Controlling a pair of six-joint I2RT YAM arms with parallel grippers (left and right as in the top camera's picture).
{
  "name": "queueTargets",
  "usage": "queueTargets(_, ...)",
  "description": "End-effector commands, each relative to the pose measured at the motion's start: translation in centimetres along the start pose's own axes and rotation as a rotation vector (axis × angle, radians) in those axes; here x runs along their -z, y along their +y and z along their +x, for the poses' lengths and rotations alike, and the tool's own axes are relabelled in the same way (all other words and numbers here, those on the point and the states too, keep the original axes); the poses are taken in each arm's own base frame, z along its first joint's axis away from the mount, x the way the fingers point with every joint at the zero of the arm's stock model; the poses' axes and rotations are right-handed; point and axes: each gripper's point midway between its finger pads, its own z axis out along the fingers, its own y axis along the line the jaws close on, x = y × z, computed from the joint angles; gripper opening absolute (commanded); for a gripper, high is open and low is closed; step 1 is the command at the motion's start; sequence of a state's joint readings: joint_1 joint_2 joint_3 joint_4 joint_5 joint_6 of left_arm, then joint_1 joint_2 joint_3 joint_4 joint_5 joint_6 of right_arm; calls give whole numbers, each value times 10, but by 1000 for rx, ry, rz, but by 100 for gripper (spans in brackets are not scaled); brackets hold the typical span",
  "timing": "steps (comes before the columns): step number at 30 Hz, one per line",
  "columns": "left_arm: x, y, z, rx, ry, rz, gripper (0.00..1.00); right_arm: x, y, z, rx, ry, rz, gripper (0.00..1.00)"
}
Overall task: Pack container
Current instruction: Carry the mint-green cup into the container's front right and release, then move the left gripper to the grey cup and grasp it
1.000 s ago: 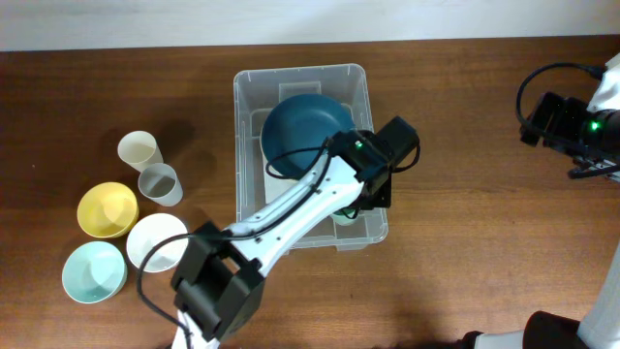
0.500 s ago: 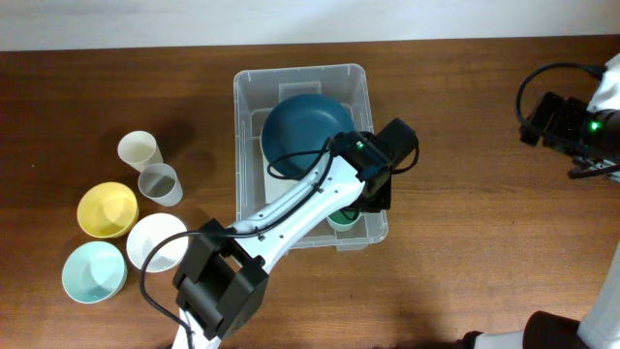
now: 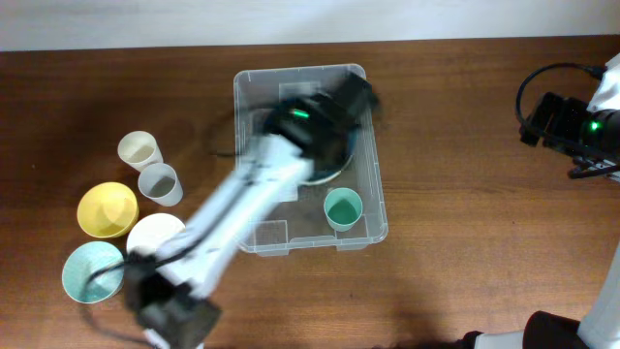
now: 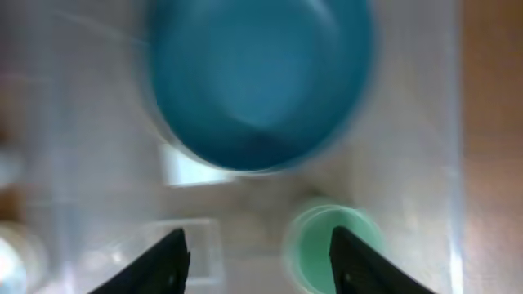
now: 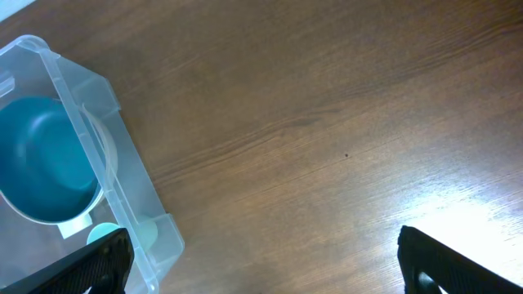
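The clear container [image 3: 238, 165] stands mid-table with a dark teal bowl [image 3: 334, 155] at its back and a green cup [image 3: 342, 208] upright in its near right corner. My left arm [image 3: 281, 145] is a blur across the container. In the left wrist view, the left gripper [image 4: 257, 241] hangs open above the container floor, holding nothing, with the teal bowl [image 4: 261, 82] ahead and the green cup [image 4: 323, 245] beside the right finger. My right gripper [image 5: 261, 245] is wide open over bare wood, right of the container [image 5: 110, 167].
Left of the container stand a cream cup [image 3: 138, 148] and a grey cup [image 3: 160, 183], with a yellow bowl [image 3: 107, 209], a white bowl [image 3: 155, 237] and a pale blue bowl [image 3: 92, 271] nearer the front. The right arm [image 3: 572, 126] stays at the far right edge.
The left gripper opened and let go of the green cup in the container's near right corner, then rose and swung back toward the teal bowl. The right arm has not moved.
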State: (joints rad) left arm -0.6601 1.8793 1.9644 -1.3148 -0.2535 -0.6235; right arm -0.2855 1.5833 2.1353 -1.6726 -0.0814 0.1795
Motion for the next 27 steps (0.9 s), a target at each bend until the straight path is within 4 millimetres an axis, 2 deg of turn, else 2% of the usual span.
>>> queueTargets(1, 39, 91, -33, 155, -99, -119, 61, -3, 3, 1, 9, 13, -12, 99)
queueTargets(6, 32, 195, -27, 357, 6, -276, 68, -3, 3, 1, 9, 13, -12, 99)
queueTargets(9, 19, 237, -18, 425, 59, -337, 70, -3, 3, 1, 9, 13, -12, 99)
queueTargets(11, 4, 256, -10, 449, 104, -345, 73, -3, 3, 1, 9, 13, -12, 99)
queueTargets(17, -59, 278, 20, 481, 218, -292, 74, -3, 3, 1, 9, 13, -12, 99)
queueTargets(20, -86, 284, 34, 459, 274, -272, 74, -3, 3, 1, 9, 13, -13, 99)
queueTargets(23, -105, 286, 45, 434, 329, -268, 74, -3, 3, 1, 9, 13, -13, 99)
queueTargets(27, -123, 285, 49, 423, 362, -271, 74, -3, 3, 1, 9, 13, -13, 99)
